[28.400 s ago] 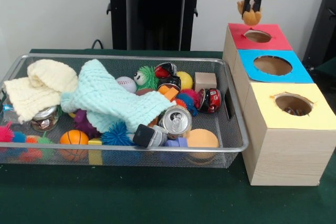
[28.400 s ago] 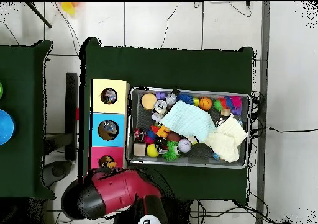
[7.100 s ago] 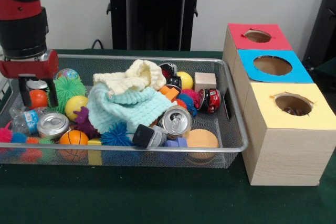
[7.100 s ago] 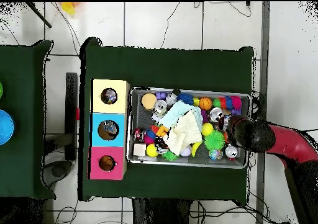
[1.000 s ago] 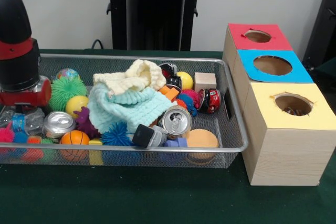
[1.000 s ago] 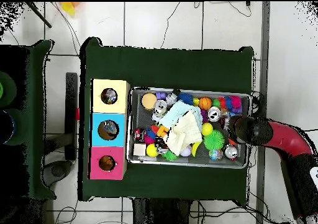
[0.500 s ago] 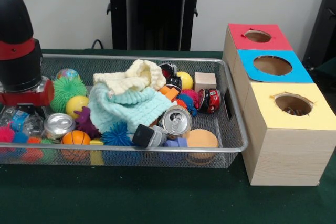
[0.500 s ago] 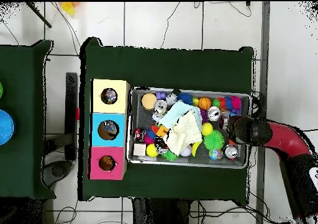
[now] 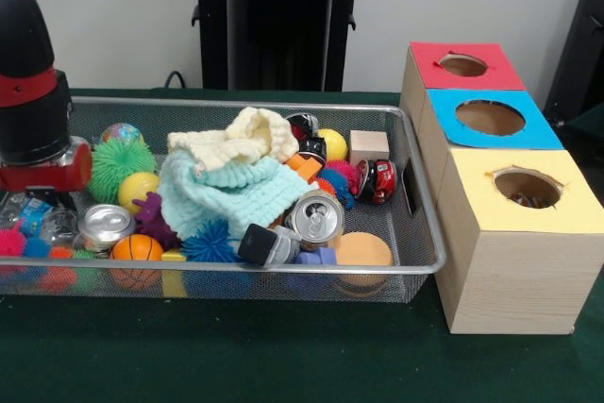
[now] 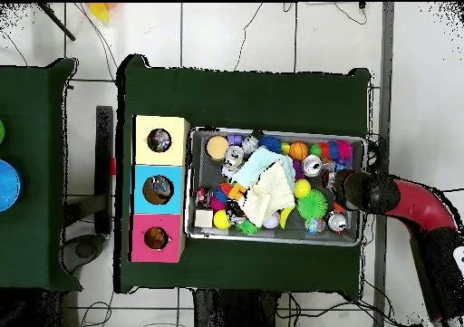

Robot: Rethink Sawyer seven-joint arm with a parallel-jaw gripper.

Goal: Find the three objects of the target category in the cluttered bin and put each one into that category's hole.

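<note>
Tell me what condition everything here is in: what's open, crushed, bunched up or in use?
Wire bin: full of clutter.
Cloths: bunched in a heap mid-bin.
Silver can: on its side, top facing out.
Red, blue and yellow holes: open.
Gripper: down in the bin's end, fingers hidden.

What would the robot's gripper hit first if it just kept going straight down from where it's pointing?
Probably the crumpled clear plastic bottle with the blue label at the end of the wire bin. The gripper is already down at it, close to the silver can. Depth is hard to judge, so it may already be touching.
</note>
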